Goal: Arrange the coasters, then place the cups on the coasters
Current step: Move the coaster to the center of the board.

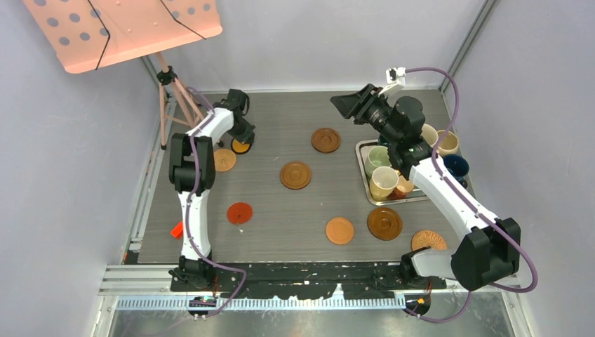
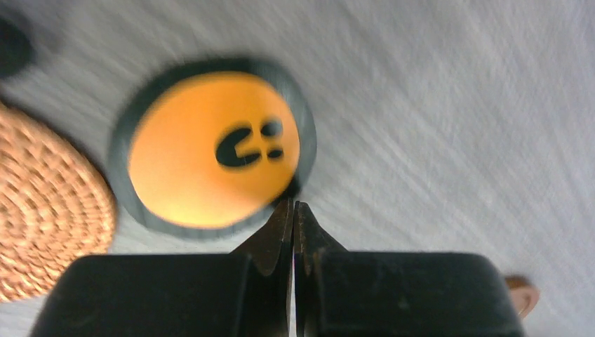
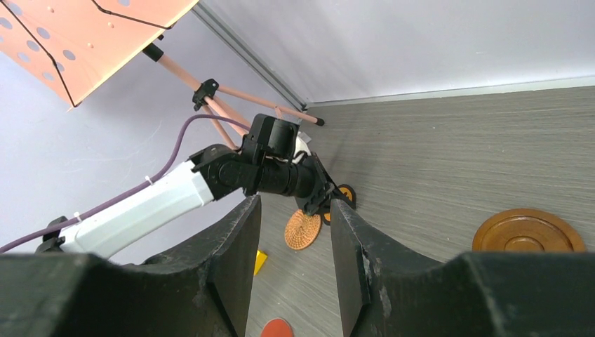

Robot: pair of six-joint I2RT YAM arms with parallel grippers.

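Observation:
The black-and-orange coaster (image 2: pixel 210 151) lies flat on the grey table at the back left, with a woven wicker coaster (image 1: pixel 224 160) beside it. My left gripper (image 2: pixel 294 208) is shut, its tips at that coaster's near rim and nothing visible between them. Three dark brown coasters (image 1: pixel 325 140) (image 1: pixel 295 175) (image 1: pixel 384 222), an orange-tan one (image 1: pixel 339 230), a red one (image 1: pixel 239 213) and a second wicker one (image 1: pixel 428 241) are spread over the table. My right gripper (image 3: pixel 291 239) is part open and empty, raised and pointing sideways at the back, just left of the cups.
A metal tray (image 1: pixel 363 146) at the right holds several cups; a beige cup (image 1: pixel 447 142) and a navy cup (image 1: pixel 456 166) stand at its far side. A pink perforated board on a tripod (image 1: pixel 119 28) stands at the back left. A small yellow block (image 3: pixel 258 261) lies near the left edge.

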